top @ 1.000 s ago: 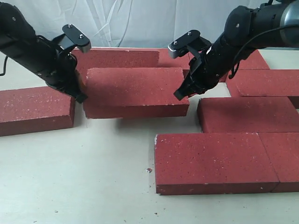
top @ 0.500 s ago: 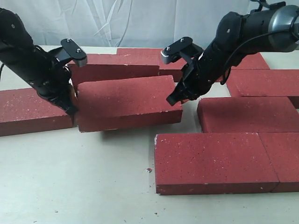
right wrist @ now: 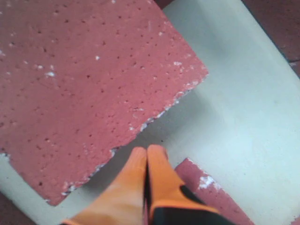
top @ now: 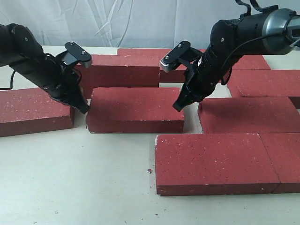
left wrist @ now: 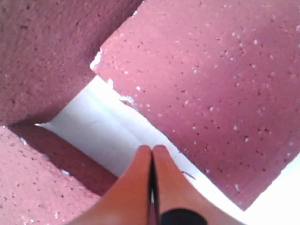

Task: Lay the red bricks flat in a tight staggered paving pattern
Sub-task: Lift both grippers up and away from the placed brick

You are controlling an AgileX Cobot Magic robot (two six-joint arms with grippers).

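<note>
Several red bricks lie flat on the pale table. The middle brick [top: 136,108] [left wrist: 211,79] [right wrist: 79,79] rests flat between both arms. My left gripper [top: 85,109] [left wrist: 152,149] is shut and empty, its tips over the bare strip at that brick's left end, beside the left brick [top: 33,111]. My right gripper [top: 178,106] [right wrist: 147,150] is shut and empty too, hanging over the gap at the brick's right end, close to its chipped edge. A chipped corner of the right brick [top: 248,115] [right wrist: 206,185] shows next to it.
A back brick [top: 119,69] lies just behind the middle one. Two bricks [top: 218,161] sit end to end at the front right, others [top: 269,82] at the back right. A small crumb [top: 149,171] lies on the table [top: 70,187].
The middle brick hung tilted above the table, squeezed between both shut grippers at its ends. It now lies flat on the table, and both grippers' tips have eased off its ends.
</note>
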